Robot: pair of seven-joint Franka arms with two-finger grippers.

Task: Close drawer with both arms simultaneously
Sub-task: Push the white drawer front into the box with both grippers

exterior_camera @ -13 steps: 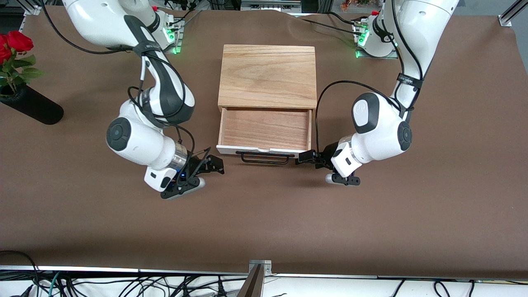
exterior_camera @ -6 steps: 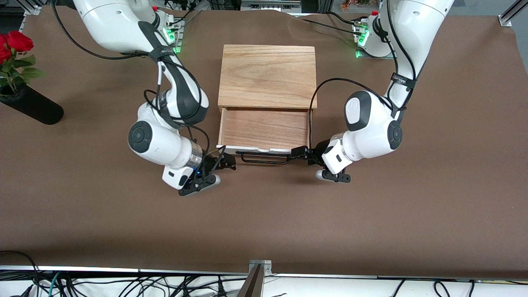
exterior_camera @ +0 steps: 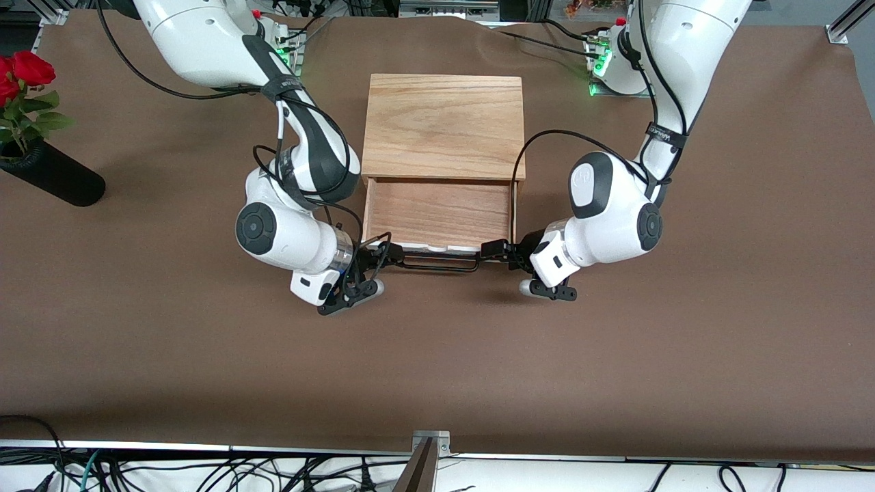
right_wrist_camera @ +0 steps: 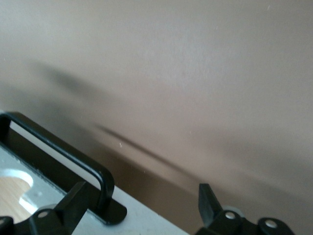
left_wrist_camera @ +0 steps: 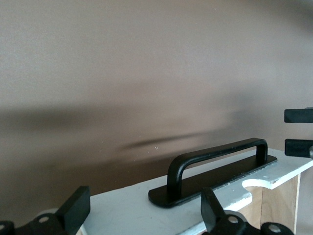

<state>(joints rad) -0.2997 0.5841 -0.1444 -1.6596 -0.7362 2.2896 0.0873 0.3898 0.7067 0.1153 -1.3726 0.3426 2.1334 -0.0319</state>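
Pressing against the white front of the half-open drawer (exterior_camera: 439,213), you are setting the left gripper (exterior_camera: 493,250) and right gripper (exterior_camera: 381,256) at the two ends of its handle (exterior_camera: 437,263). Both are spreading their jaws and gripping nothing, because an even shove into the box (exterior_camera: 443,126) needs no hold.

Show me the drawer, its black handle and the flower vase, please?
drawer (exterior_camera: 439,213): front view, on the bare wooden floor of the open tray.
handle (left_wrist_camera: 215,154): left wrist view, on the top bar of the black loop.
vase (exterior_camera: 58,179): front view, on the black tube's side.
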